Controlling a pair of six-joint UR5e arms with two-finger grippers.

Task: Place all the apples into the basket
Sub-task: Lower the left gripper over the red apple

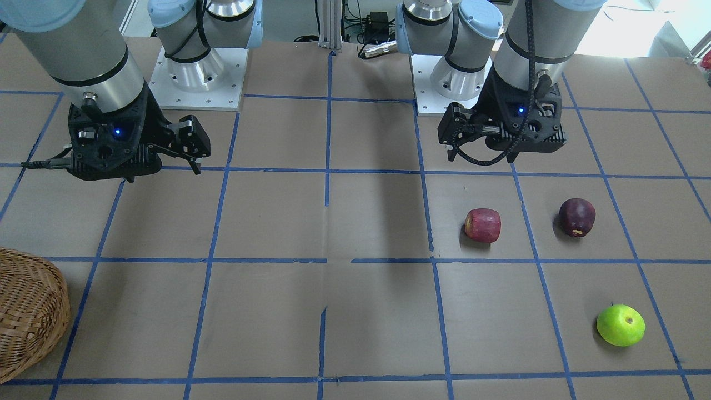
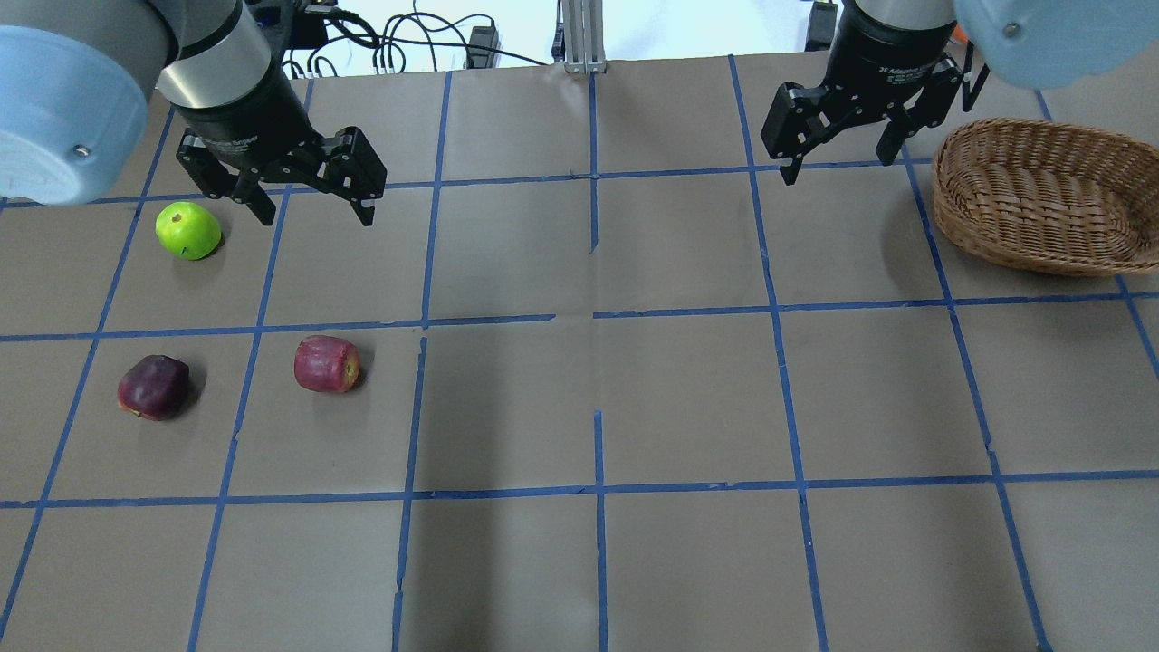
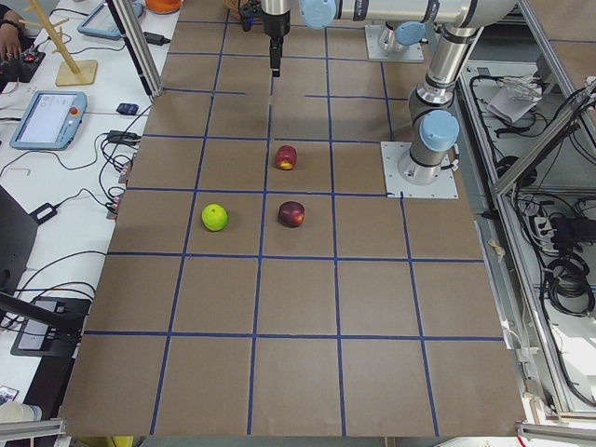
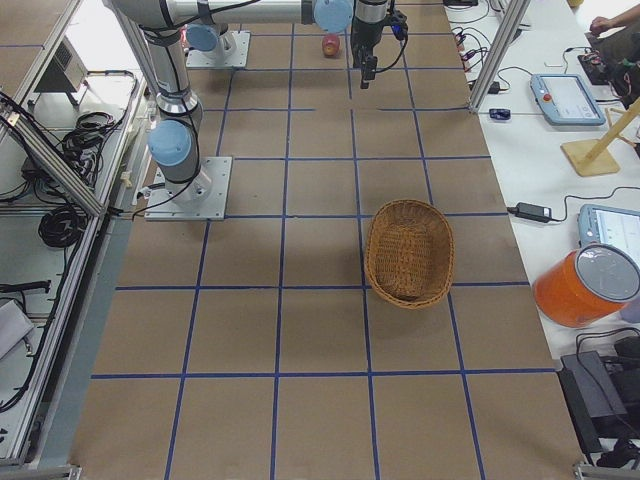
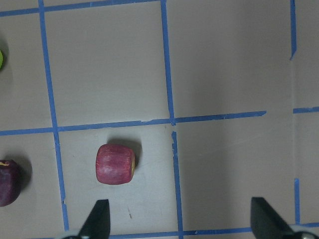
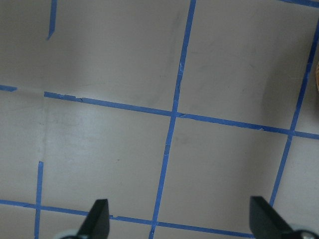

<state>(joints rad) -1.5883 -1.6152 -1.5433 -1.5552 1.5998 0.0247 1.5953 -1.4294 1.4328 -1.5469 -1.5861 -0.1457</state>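
Three apples lie on the table on my left side. The red blocky apple [image 2: 326,364] [image 1: 482,225] [image 5: 115,164] is nearest the middle. The dark maroon apple [image 2: 154,387] [image 1: 577,217] lies further out, and the bright green apple [image 2: 188,230] [image 1: 620,325] is beyond it. My left gripper [image 2: 317,213] [image 5: 182,226] hangs open and empty above the table, nearer the middle than the red apple. The wicker basket [image 2: 1041,195] [image 1: 28,316] [image 4: 408,250] stands at the far right. My right gripper [image 2: 842,163] [image 1: 164,172] hangs open and empty just left of the basket.
Blue tape lines grid the brown table. The two arm bases [image 1: 194,72] [image 1: 450,78] are bolted at my edge. Tablets, cables and an orange container [image 4: 585,285] sit on the side bench beyond the far edge.
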